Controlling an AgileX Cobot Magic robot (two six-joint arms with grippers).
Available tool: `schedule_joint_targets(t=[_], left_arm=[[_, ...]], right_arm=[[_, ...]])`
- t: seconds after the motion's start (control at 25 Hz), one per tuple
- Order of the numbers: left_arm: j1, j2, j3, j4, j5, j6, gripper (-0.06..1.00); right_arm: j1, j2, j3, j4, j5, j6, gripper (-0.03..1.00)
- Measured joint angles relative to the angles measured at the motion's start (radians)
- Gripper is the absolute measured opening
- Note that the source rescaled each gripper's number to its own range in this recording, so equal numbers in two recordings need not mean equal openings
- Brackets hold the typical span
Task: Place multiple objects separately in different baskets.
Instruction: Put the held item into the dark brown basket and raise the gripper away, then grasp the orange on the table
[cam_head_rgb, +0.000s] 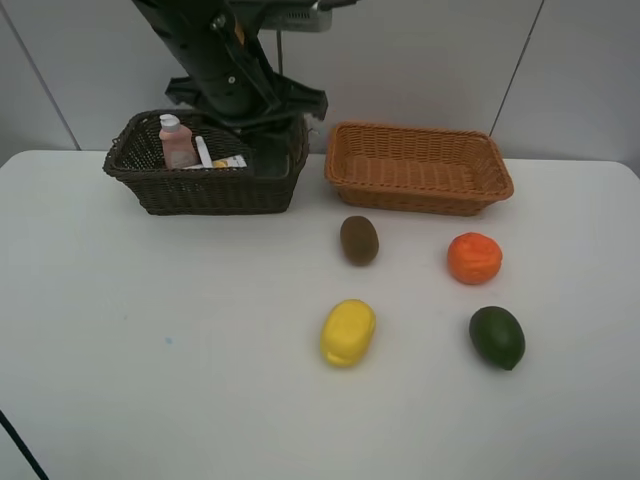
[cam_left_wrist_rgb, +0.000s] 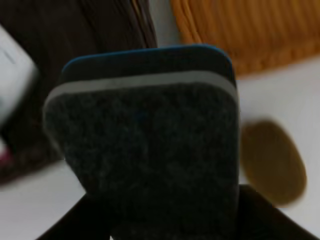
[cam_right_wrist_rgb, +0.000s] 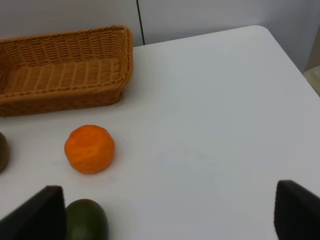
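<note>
My left gripper (cam_head_rgb: 260, 130) hangs over the right end of the dark brown basket (cam_head_rgb: 150, 190). It is shut on the dark eraser block (cam_left_wrist_rgb: 145, 140), which fills the left wrist view. A pink bottle (cam_head_rgb: 177, 142) and a white marker (cam_head_rgb: 204, 152) lie in that basket. The orange-tan basket (cam_head_rgb: 418, 168) holds nothing. The kiwi (cam_head_rgb: 359, 240), orange (cam_head_rgb: 474, 258), lemon (cam_head_rgb: 348, 332) and avocado (cam_head_rgb: 497, 337) lie on the table. My right gripper (cam_right_wrist_rgb: 170, 220) is open above the table near the orange (cam_right_wrist_rgb: 89, 149) and avocado (cam_right_wrist_rgb: 86, 220). The white bottle with blue cap is not clearly visible.
The white table (cam_head_rgb: 150, 340) ends at a grey wall behind the baskets. The left arm's dark links (cam_head_rgb: 215, 60) stand over the brown basket. The table's right corner (cam_right_wrist_rgb: 260, 35) shows in the right wrist view.
</note>
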Motion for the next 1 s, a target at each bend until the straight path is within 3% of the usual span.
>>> schedule_joint_targets(t=[0.28,0.48,0.6,0.72,0.88,1.0], left_arm=[[0.162,0.247,-0.307,0.026,-0.072,0.008,0.58],[0.212,0.354,-0.401,0.044,-0.071,0.017,0.61],[0.223,0.369,-0.405,0.046,-0.066,0.017,0.9],[0.224,0.37,-0.424,0.051,-0.054,0.017,0.99],[0.224,0.37,-0.495,0.051,0.058,0.018,1.0],[0.229,0.37,-0.593,0.077,0.222,0.02,1.0]], right_arm=[[0.0,0.0,0.0,0.0,0.0,0.0,0.96],[0.0,0.0,0.0,0.0,0.0,0.0,0.96],[0.0,0.0,0.0,0.0,0.0,0.0,0.96],[0.0,0.0,0.0,0.0,0.0,0.0,0.96],[0.0,0.0,0.0,0.0,0.0,0.0,0.96],[0.0,0.0,0.0,0.0,0.0,0.0,0.96]])
